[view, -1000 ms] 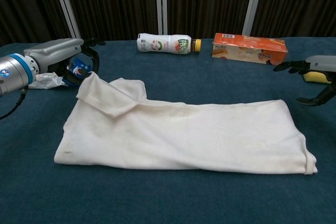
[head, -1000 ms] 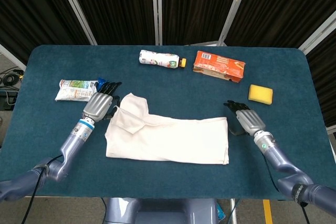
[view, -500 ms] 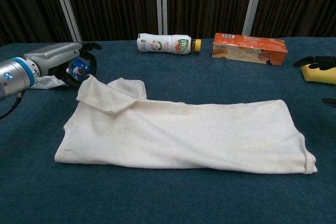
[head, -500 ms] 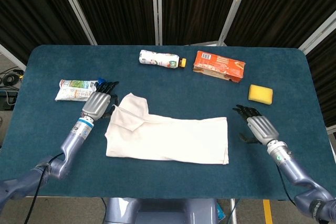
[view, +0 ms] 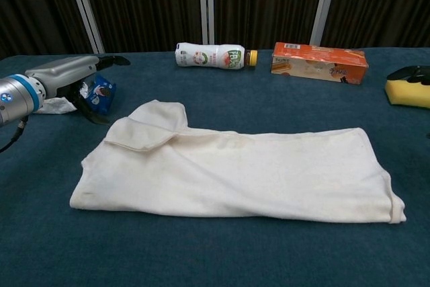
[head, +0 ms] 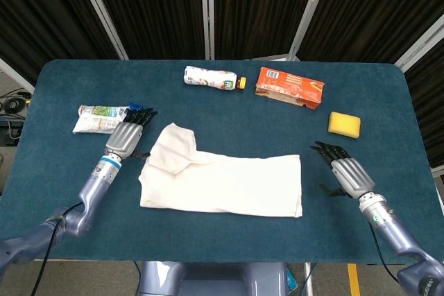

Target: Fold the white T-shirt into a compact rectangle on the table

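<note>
the t-shirt (head: 220,179) lies near the front edge of the table (head: 83,240), around the middle, already down to a long flat band with one sleeve turned over at its left end. that band wants at least one more fold across its length, so i'd call the job about halfway there.

left hand (head: 127,136) sits just off the folded sleeve, fingers spread and holding nothing, right beside the snack packet (head: 101,118) near the left edge. right hand (head: 344,169) hovers off the shirt's right end, fingers loosely splayed, empty too. each hand is stationed at one end of the band, handy for pinching an end and carrying it over.

along the back edge: bottle (head: 212,78) on its side, orange carton (head: 289,87). yellow sponge (head: 344,124) toward the right edge, well clear of the cloth.
</note>
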`<state>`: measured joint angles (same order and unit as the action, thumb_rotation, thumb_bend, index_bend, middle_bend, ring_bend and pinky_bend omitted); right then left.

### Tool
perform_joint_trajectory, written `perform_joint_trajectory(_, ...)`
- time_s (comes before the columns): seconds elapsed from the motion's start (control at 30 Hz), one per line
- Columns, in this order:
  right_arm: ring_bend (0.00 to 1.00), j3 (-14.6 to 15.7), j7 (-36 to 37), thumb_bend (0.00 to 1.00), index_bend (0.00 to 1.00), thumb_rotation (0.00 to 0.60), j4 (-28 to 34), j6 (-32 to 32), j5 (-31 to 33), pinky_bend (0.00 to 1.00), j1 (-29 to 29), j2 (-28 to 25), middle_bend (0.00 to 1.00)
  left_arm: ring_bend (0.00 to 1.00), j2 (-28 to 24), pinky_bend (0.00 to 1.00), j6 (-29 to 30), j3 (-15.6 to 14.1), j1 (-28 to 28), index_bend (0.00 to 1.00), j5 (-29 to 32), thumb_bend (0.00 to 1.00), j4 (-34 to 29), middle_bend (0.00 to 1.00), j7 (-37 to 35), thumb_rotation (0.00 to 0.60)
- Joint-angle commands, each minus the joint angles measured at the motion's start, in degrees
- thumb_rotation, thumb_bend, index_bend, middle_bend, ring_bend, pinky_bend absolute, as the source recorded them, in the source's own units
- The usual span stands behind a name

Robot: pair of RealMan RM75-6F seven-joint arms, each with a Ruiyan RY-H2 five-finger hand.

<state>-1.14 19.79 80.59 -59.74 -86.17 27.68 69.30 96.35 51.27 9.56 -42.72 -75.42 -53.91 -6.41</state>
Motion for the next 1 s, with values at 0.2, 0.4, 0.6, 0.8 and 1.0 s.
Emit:
perform_joint_trajectory(0.2, 0.0, 1.7, -3.49, 0.09, 0.07, 0.6, 6.48, -8.03, -1.86, 0.0, -5.33, -3.66, 0.0, 0.0, -5.84, 0.0, 1.89, 1.36, 0.1, 0.0, -0.1, 0.0, -6.7, 0.0, 2.29, 0.6)
perform_joint_trajectory(0.4, 0.0, 1.86, -9.49, 0.07, 0.07, 0.6, 9.62, -16.64, -2.13, 0.0, -10.63, -4.11, 0.0, 0.0, -7.71, 0.0, -3.6, 3.31, -3.1, 0.0, 4.07, 0.0, -10.23, 0.0, 7.96, 0.6)
perform_joint_trajectory(0.6, 0.0, 1.6, -12.86, 0.07, 0.07, 0.6, 8.41, -21.9, -2.8, 0.0, -13.83, -2.9, 0.0, 0.0, -4.94, 0.0, -8.12, 5.05, -6.79, 0.07, 9.52, 0.05, -7.57, 0.0, 13.3, 0.6)
perform_joint_trajectory(0.8, 0.0, 1.24, -12.81, 0.07, 0.07, 0.6, 5.59, -23.58, -3.84, 0.0, -14.8, -1.61, 0.0, 0.0, -0.19, 0.0, -11.73, 5.73, -10.17, 0.16, 13.17, 0.15, -1.78, 0.0, 15.89, 0.6)
perform_joint_trajectory(1.0, 0.0, 0.76, -11.24, 0.07, 0.07, 0.6, 4.98, -23.32, -3.7, 0.0, -14.91, -1.8, 0.0, 0.0, 3.68, 0.0, -14.29, 5.8, -12.37, 0.25, 14.49, 0.29, 2.98, 0.0, 15.96, 0.6)
